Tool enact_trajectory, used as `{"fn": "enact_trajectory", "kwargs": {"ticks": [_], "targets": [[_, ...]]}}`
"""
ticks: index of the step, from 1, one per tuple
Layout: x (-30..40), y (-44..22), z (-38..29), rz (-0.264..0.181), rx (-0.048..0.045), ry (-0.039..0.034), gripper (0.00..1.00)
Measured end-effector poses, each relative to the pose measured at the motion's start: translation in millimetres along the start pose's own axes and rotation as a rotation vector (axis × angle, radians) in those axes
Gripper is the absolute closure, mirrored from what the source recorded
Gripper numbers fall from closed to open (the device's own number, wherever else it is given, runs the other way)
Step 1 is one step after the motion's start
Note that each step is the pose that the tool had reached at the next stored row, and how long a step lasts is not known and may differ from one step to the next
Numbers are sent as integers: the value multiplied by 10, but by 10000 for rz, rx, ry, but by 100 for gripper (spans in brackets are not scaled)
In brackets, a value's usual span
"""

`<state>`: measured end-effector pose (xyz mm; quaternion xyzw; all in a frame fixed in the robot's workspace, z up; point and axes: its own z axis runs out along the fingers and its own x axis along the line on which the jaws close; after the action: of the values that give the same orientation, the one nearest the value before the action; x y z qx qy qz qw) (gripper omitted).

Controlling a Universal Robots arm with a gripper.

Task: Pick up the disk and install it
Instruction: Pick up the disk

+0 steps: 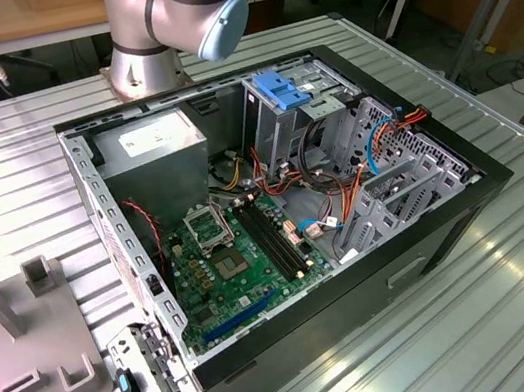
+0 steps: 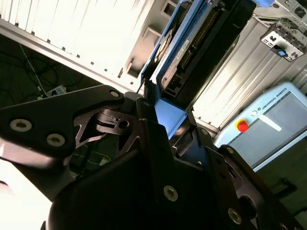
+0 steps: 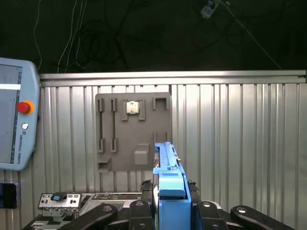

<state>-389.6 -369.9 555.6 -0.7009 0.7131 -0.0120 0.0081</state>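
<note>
In the first wrist view my gripper [image 3: 171,190] is clenched on the blue end tab of the disk [image 3: 167,160], one finger on each side. The dark body and its blue rails therefore project edge-on beyond the claw (an end-grip that, I judge, leaves both rails unobstructed). The disk hangs raised above the ribbed table [image 3: 240,143] and the grey fixture plate [image 3: 134,132], not yet inside the open computer case [image 1: 453,213], whose silver drive cage [image 1: 276,132] stands beneath a paler blue bracket [image 1: 281,87].
</note>
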Motion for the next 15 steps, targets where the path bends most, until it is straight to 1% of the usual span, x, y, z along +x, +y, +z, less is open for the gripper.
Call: {"fn": "enact_trajectory", "kwargs": {"ticks": [6,9,15], "targets": [[-3,-168,5,0,-1,0,63],[-5,-293,8,0,-2,0,63],[-8,-458,13,1,-2,-3,63]]}}
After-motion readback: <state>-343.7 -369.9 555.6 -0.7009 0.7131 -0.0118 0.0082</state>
